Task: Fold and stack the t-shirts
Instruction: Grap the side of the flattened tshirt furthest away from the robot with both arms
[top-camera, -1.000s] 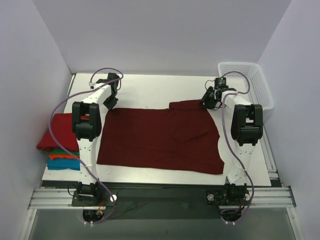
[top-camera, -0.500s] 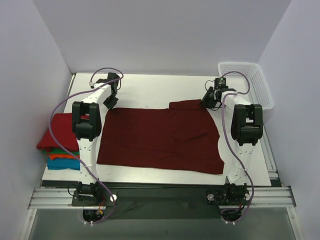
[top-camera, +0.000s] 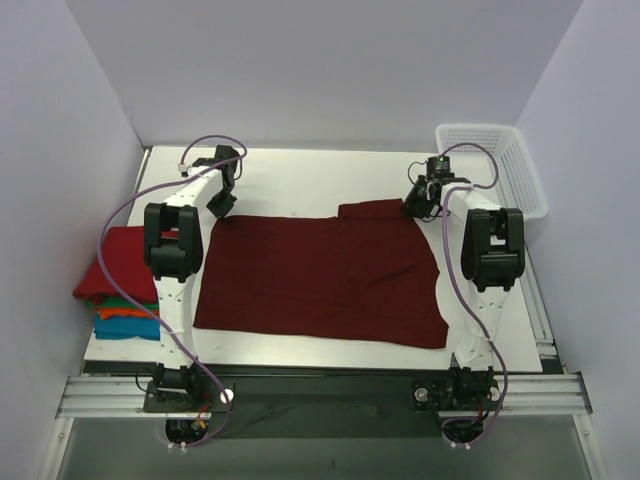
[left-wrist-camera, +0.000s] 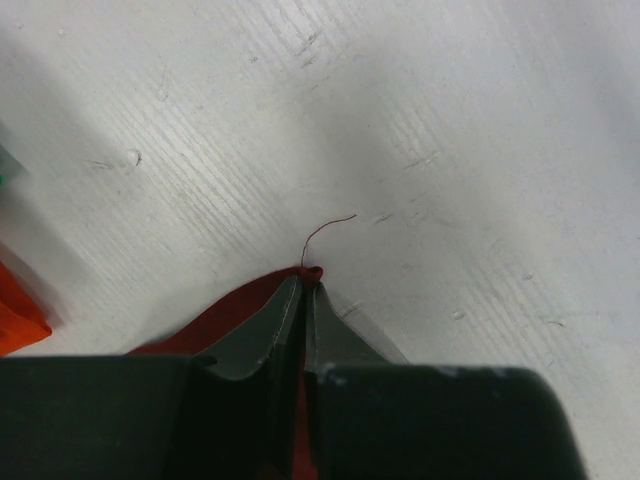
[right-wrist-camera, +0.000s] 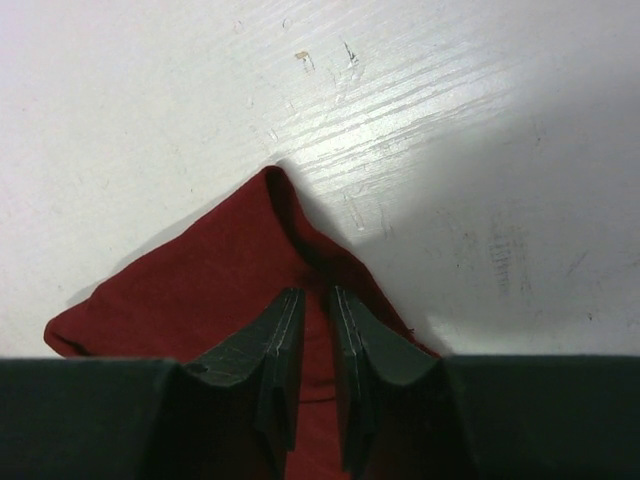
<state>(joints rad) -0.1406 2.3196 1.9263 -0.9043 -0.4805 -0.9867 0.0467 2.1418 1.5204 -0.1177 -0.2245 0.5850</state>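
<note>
1. A folded stack (top-camera: 118, 295) of shirts sits at the left edge (red on top): done.
2. Left pincer (left-wrist-camera: 303, 285) pinches the maroon shirt (top-camera: 320, 275) at its far-left corner.
3. The shirt lies flat on the tabletop (top-camera: 320, 175), not yet folded.
4. Right pincer (right-wrist-camera: 312, 300) straddles the far-right corner, jaws slightly apart; grip uncertain.

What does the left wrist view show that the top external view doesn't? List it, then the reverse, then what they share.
Left wrist only: a loose thread curling off the cloth corner, and the close detail of the left hand pinched shut on that corner of the maroon t-shirt.
Top external only: the whole shirt spread flat, the right hand at its far right corner, the stack of folded shirts at the left edge, the white basket.
Both: the maroon shirt, the left hand, the white table.
</note>
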